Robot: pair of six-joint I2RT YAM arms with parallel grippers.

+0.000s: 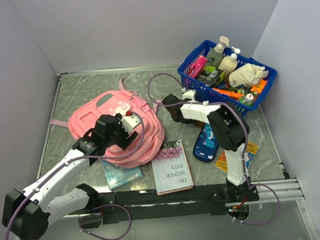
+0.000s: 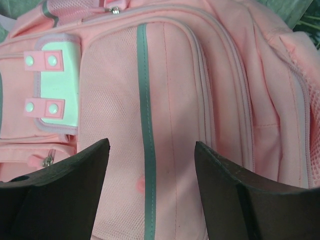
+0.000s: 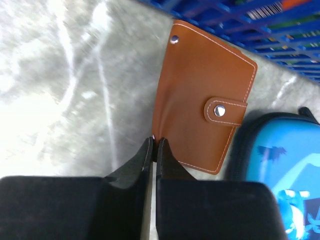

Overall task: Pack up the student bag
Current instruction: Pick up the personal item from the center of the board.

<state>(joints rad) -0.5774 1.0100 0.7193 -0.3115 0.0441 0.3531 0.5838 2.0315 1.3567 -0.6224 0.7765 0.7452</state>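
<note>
1. My right gripper (image 3: 154,145) is closed, its two fingers pressed together with only a hairline between them. The tips sit at the 7 o'clock corner of a brown leather wallet (image 3: 200,95). I cannot tell whether the leather is pinched or only touched.
2. The wallet lies flat on the grey marbled table (image 3: 65,75), its snap tab fastened. The blue basket (image 3: 260,30) is just past it at 1 o'clock, and a blue pencil case (image 3: 280,165) is just beside it at 4 o'clock.
3. My left gripper (image 2: 151,145) is open, with nothing between its fingers. It hangs over the front panel of the student bag (image 2: 175,75), whose grey stripe runs between the fingertips.
4. From above, the student bag (image 1: 149,126) lies flat at 9 o'clock of the table's middle, with my left gripper (image 1: 129,134) above it.
5. The basket (image 1: 267,91) stands at 2 o'clock in the far corner, full of bottles and packets.
6. A book (image 1: 172,168) lies at 6 o'clock, touching the bag's near edge. A teal packet (image 1: 120,176) pokes out from under the bag at 7 o'clock.
</note>
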